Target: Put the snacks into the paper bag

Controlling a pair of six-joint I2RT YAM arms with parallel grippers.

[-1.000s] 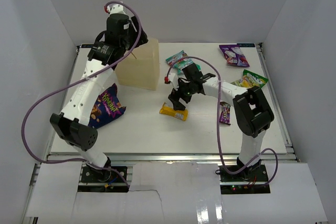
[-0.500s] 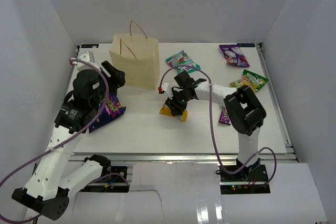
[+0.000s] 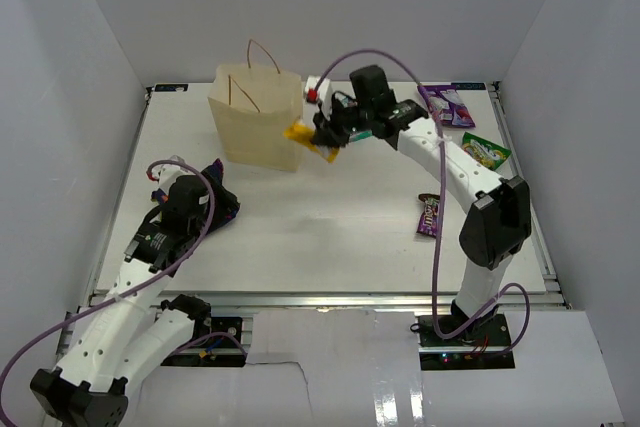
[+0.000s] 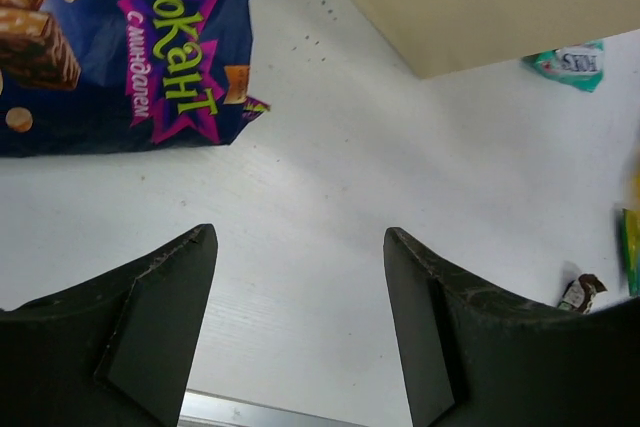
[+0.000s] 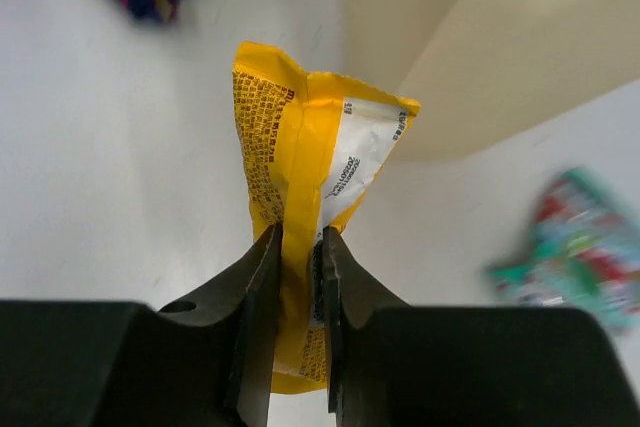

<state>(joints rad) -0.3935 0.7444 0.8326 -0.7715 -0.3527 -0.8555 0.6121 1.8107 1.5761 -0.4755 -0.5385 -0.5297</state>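
Observation:
The tan paper bag [image 3: 258, 119] stands upright at the back left, its handles up. My right gripper [image 3: 322, 137] is shut on the yellow bar [image 3: 304, 136] and holds it in the air just right of the bag's top edge. In the right wrist view the yellow bar [image 5: 310, 162] hangs pinched between the fingers [image 5: 262, 277], with the paper bag [image 5: 500, 37] behind it. My left gripper [image 4: 298, 239] is open and empty, well above the table just in front of the dark blue chip bag [image 4: 120, 37]. In the top view that chip bag [image 3: 226, 207] is mostly hidden by the left arm.
A purple-white packet [image 3: 447, 105] lies at the back right, a green-yellow packet [image 3: 486, 152] by the right edge, and a dark purple candy bar [image 3: 429, 215] near the right arm. A teal-green pouch [image 4: 570, 61] lies right of the bag. White walls surround the table.
My right gripper shut on the yellow bar and carried it up from mid-table to beside the bag's top. The left arm swung down from over the bag to the chip bag.

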